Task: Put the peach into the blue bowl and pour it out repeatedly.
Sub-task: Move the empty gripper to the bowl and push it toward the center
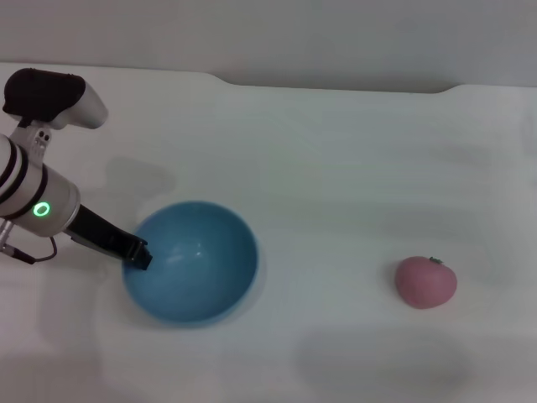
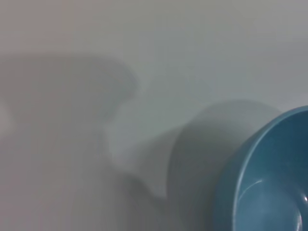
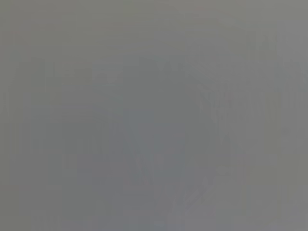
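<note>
On my head view the white tabletop [image 1: 336, 168] fills nearly the whole frame. My left arm [image 1: 33, 197], white with black rings and a lit green ring, comes in from the left edge at mid height and slopes down toward the centre, ending in the dark left gripper [image 1: 138, 252], which sits right at the left rim of the round, deep, light-blue glossy plastic bowl [image 1: 193, 262] in the lower left of the frame. The bowl stands upright with its smooth inside showing. I see the gripper only as one dark block against the rim, so I cannot tell whether its fingers are spread or pinching that edge. My left wrist view gives me a slice of the bowl [image 2: 269, 178] in its lower right corner and soft shadows on the table, with none of the fingers. My right arm is out of the head view, and its wrist view is a plain grey blur. The small rounded pink-red peach [image 1: 426, 282] with a tiny dark stem lies on the table at lower right, well apart from bowl and gripper.
</note>
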You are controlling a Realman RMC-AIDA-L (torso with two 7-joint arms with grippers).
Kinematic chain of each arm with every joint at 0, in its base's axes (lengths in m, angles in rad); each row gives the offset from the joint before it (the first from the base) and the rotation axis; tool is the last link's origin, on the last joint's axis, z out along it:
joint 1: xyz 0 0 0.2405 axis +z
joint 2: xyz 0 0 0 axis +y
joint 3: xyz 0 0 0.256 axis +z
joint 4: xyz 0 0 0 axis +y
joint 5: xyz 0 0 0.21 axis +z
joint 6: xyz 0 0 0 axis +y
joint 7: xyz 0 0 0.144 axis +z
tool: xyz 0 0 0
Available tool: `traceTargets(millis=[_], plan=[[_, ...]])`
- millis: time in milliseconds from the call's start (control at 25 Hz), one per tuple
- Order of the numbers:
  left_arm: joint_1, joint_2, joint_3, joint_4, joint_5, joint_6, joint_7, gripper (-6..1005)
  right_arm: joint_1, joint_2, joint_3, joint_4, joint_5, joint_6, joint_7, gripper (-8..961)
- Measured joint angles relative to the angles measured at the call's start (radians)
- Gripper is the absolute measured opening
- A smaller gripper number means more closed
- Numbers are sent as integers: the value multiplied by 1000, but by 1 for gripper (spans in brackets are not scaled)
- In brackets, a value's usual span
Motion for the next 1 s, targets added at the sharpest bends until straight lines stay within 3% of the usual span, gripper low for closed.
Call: traceTargets(millis=[240, 400, 520, 680, 840, 1000], plan=[[-10, 0, 0, -10, -2, 1, -1, 102, 50, -8, -57, -123, -113, 159, 414, 624], [-12, 0, 0, -10, -6, 1, -3, 18, 87, -37, -233, -251, -346, 319, 905, 624], [-15, 0, 0, -10, -7, 1, -10, -2, 108, -72, -399, -337, -605, 333, 1300, 623], [-20, 0, 0, -10, -7, 1, -11, -2, 133, -94, -533, -482, -982, 209, 1737, 624], [-34, 0, 0, -10, -8, 0, -12, -1, 227, -98, -551, -572, -1448, -84, 1986, 617], [-44, -1, 0, -10, -9, -4, -13, -1, 269, -79, -584, -589, -1583, -187, 2018, 600]])
